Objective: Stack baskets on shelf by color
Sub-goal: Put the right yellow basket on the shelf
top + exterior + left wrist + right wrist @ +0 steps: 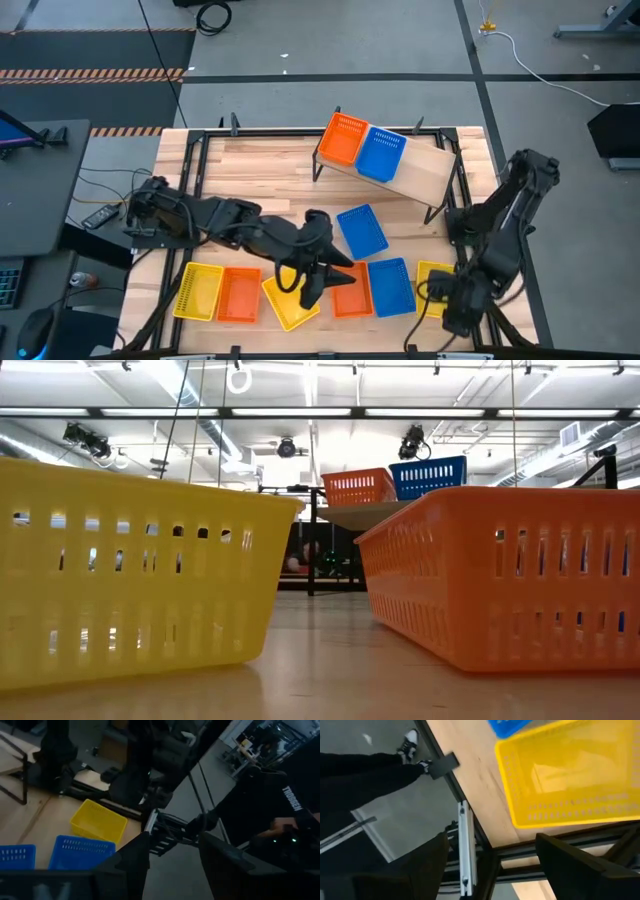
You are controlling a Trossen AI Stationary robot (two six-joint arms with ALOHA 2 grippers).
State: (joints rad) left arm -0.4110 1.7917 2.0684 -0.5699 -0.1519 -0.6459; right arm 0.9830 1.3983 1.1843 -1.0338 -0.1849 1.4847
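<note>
Item, left gripper (172, 865): fingers parted, nothing visible between them in the left wrist view. In the high view it sits high over the front row, where a tilted yellow basket (288, 300) meets an orange basket (350, 290); we judge it placed to take one of them, though which we cannot tell.

Item, right gripper (490, 865): fingers spread wide, empty, at the table's front right corner just beside a yellow basket (570, 780). A person's legs and shoe show beyond the table edge.

Item, front row: yellow basket (198, 290) and orange basket (238, 295) side by side at left, a blue basket (391, 286) at right, another blue basket (361, 231) mid-table.

Item, shelf (425, 172): carries one orange basket (344, 139) and one blue basket (380, 154), side by side as colour stack bases. We judge the sorting barely begun.
</note>
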